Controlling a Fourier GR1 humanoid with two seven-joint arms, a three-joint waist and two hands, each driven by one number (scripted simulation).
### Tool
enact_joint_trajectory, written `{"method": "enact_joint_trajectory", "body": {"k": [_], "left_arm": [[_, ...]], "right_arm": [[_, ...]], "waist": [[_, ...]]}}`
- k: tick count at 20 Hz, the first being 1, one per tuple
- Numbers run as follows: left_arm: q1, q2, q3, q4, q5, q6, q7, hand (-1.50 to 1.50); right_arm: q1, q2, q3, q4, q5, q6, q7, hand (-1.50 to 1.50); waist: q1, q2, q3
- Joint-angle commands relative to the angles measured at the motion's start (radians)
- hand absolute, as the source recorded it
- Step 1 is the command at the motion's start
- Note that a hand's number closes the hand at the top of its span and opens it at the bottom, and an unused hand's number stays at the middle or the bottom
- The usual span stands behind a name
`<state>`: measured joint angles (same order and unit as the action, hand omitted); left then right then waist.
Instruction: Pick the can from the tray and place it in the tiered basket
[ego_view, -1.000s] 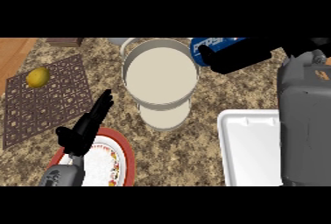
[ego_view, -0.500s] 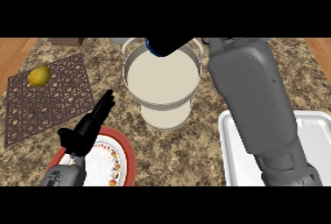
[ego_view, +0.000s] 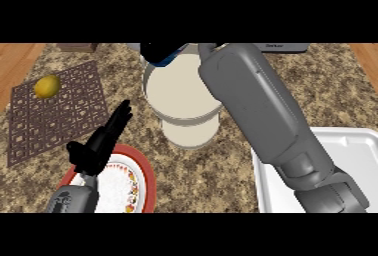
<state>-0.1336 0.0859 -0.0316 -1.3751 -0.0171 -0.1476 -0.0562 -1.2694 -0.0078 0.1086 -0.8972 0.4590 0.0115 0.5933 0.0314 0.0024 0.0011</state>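
nearest the lower edge, the left hand (ego_view: 94, 150) shows at the view's left with fingers straight and raised, holding nothing, resting over the red-rimmed plate (ego_view: 144, 172). it takes no part in the step in hand.

at the lower right lies the white tray (ego_view: 347, 150). the part of it that shows carries no can; the right forearm (ego_view: 258, 105) crosses its far-left corner and hides the rest.

that forearm runs from the lower right up and leftward across the counter (ego_view: 221, 170), ending at the right hand (ego_view: 156, 51) by the far rim of the tiered basket (ego_view: 181, 97). the hand's dark fingers are curled about the can (ego_view: 171, 55), of which only a blue and white patch shows beneath them. the can's long axis cannot be told, since the hand covers most of it.

the governing relation: the can sits in the right hand just above and beyond the far-left edge of the basket's upper tier, whose open pale bowl lies nearer the viewer and slightly right of the fingers. the lower tier projects nearer still, below the upper one. judged from this, the carry is nearly complete and placement remains; the hand would need to come nearer and down over the bowl before opening. the risk, as a judgement, is release over the rim rather than inside it.

farther left, a lemon (ego_view: 47, 86) rests on the brown mat (ego_view: 52, 120), well apart from the work.
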Motion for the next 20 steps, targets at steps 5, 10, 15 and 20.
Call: {"method": "enact_joint_trajectory", "body": {"k": [5, 10, 15, 20], "left_arm": [[0.005, -0.012, -0.020, 0.005, -0.014, -0.005, -0.015, 0.00], [-0.007, -0.025, -0.003, 0.026, -0.011, 0.018, -0.010, 0.00], [0.031, 0.012, 0.023, 0.065, -0.008, -0.011, -0.084, 0.00], [0.016, -0.017, 0.012, 0.072, -0.023, 0.019, -0.069, 0.00]], "right_arm": [[-0.041, 0.007, 0.081, 0.105, -0.267, -0.097, 0.032, 1.50], [-0.029, 0.007, 0.024, 0.157, -0.437, -0.132, 0.154, -1.50], [-0.055, 0.007, -0.004, 0.093, -0.496, -0.205, 0.163, -1.50], [-0.012, -0.032, 0.037, 0.003, -0.366, -0.404, 0.142, -1.50]], "waist": [[0.007, 0.001, -0.002], [0.011, 0.004, -0.002], [-0.015, -0.001, -0.002], [-0.036, -0.007, -0.002]]}}
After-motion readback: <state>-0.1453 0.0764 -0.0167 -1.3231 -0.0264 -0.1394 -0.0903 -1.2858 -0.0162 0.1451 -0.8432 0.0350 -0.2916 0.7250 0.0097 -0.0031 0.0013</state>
